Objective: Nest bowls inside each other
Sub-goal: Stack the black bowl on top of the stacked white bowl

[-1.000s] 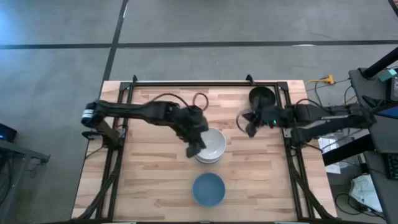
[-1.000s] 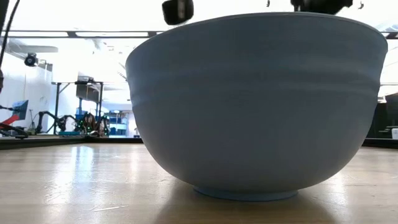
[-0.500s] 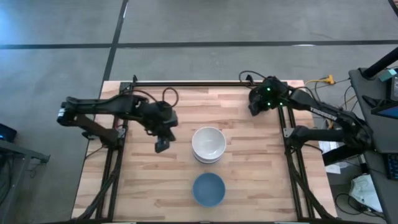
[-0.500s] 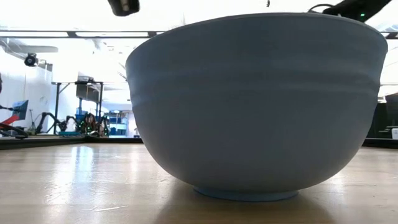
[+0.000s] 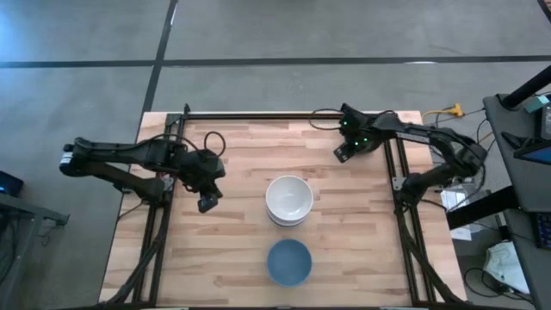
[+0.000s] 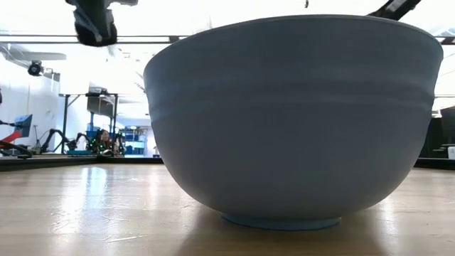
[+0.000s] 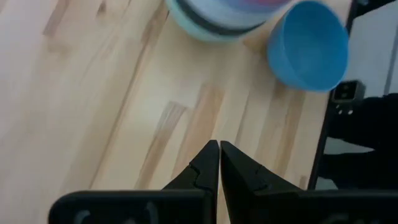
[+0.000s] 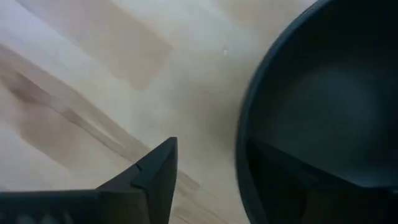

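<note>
- On the wooden table (image 5: 224, 250) in the high view, we see a stack of bowls (image 5: 288, 200) near the middle, a white one on top, and a blue bowl (image 5: 288, 262) alone just toward the near edge from it. The left gripper (image 5: 207, 203) hovers over bare wood, apart from and to the left of the stack. The right gripper (image 5: 343, 152) is at the far right corner; the black bowl it reaches for is hidden under the arm here.
- At table height in the low view, the blue bowl (image 6: 295, 121) fills most of what we see, upright on the wood. A dark piece of the left arm (image 6: 94, 21) hangs at the upper left.
- Past the left wrist, we find the left gripper (image 7: 219, 163) with its fingers pressed together, holding nothing, above the planks. The stack of bowls (image 7: 224, 15) shows pale rims with a dark band, and the blue bowl (image 7: 308, 45) sits just beside it.
- Past the right wrist, the right gripper (image 8: 205, 180) stands partly open: one finger (image 8: 158, 171) is outside a black bowl (image 8: 311, 112) and the other seems to lie inside its rim. We cannot tell whether they touch the wall.
</note>
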